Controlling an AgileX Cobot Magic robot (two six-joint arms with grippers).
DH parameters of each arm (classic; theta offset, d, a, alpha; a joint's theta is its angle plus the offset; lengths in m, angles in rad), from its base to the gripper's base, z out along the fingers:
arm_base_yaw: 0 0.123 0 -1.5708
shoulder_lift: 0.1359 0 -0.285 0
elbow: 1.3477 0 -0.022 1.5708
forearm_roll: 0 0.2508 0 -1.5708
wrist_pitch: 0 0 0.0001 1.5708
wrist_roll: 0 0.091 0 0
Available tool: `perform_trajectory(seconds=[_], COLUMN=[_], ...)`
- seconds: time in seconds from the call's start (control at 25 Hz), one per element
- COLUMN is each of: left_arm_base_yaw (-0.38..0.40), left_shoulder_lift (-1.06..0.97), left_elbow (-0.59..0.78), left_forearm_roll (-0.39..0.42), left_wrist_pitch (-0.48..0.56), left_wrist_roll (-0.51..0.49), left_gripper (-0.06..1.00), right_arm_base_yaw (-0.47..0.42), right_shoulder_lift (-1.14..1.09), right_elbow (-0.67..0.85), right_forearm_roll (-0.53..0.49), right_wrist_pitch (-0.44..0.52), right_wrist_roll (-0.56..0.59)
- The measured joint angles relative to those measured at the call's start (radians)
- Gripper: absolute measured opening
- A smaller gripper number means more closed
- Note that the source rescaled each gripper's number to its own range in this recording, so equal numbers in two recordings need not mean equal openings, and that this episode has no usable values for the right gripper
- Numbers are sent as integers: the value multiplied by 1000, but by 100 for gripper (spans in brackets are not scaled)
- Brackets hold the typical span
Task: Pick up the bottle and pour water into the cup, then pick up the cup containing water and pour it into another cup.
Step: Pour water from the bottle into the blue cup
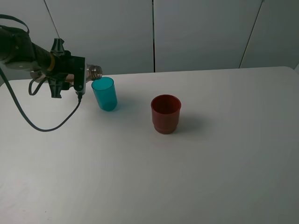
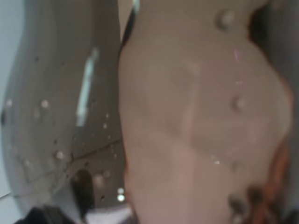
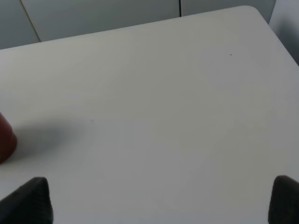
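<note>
Teal cup point(image 1: 104, 94), dark red cup point(image 1: 165, 113), seemingly grey-brown bottle point(image 1: 95, 71)

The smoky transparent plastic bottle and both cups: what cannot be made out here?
- Smoky transparent plastic bottle: exterior high, body hidden by left gripper; left wrist, blurred.
- Fill level in translucent teal plastic cup: exterior high, too small.
- Opaque dark red plastic cup: right wrist, cut off by edge.

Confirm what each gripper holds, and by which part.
Left gripper grips the bottle by its body, just behind the neck, tipped toward the cup. Right gripper is open, holding nothing.
</note>
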Motion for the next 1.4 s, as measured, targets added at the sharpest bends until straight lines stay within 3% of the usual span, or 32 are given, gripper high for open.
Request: perform_trajectory(seconds=[1.4], left_arm_base_yaw=[8], left_shoulder_lift=[0], left_elbow=[-48], left_forearm_roll=[173], left_wrist_pitch=[7], left_wrist_roll=[7], left_gripper=[0], right_arm_base_yaw=[0], right_shoulder_lift=[0], right_elbow=[0], right_forearm_roll=[0], right_wrist_pitch=[0], right_wrist_roll=[-2])
